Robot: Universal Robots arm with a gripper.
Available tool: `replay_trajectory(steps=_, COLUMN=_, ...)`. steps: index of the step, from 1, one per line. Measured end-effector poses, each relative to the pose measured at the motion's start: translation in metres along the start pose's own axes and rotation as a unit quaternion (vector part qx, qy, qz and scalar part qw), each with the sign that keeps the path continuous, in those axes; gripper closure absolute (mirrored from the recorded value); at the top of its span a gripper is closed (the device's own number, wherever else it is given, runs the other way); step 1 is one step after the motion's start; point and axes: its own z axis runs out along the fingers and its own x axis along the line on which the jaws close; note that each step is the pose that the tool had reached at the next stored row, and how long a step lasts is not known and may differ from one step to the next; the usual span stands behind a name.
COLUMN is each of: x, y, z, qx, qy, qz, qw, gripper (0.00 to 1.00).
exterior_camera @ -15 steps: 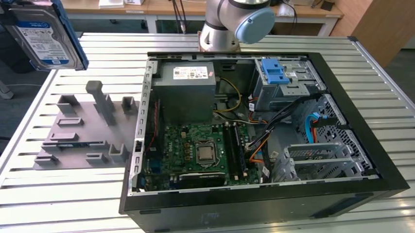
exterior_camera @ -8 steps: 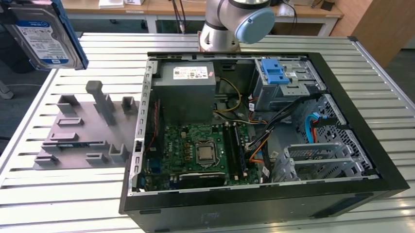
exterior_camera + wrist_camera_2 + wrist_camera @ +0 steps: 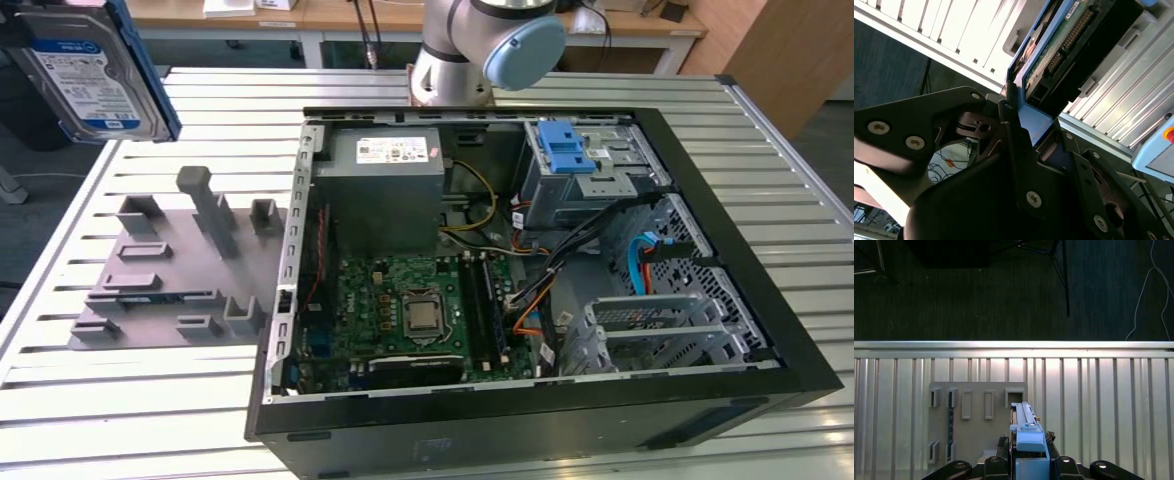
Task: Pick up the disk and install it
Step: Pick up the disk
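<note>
The disk (image 3: 87,70) hangs in the air at the exterior view's far left, well above the slatted table, its blue-and-white label facing the camera and a blue rail along its side. In the first wrist view the disk (image 3: 1026,432) is seen edge-on with its blue rail end toward the camera, and my gripper (image 3: 1026,455) is shut on it from both sides. In the second wrist view the disk's (image 3: 1069,40) green circuit-board underside shows, with the black fingers (image 3: 1014,130) of my gripper (image 3: 1029,125) clamped against the blue rail.
An open computer case (image 3: 747,330) lies on the table, holding a grey power-supply box (image 3: 387,170), a motherboard (image 3: 414,310) and a blue latch on a metal drive cage (image 3: 567,155). A grey slotted fixture (image 3: 174,260) sits left of the case, below the disk. The arm's base (image 3: 467,50) stands behind the case.
</note>
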Motion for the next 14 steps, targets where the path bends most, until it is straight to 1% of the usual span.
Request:
replay_trajectory(steps=10, x=-0.0002, y=0.0003, z=-0.0054, qx=0.0000, qy=0.0001, qz=0.000, qw=1.0000, gripper=0.63)
replay_trajectory(steps=14, x=-0.0003, y=0.0003, z=-0.0066, qx=0.0000, qy=0.0001, qz=0.000, qw=1.0000, gripper=0.63)
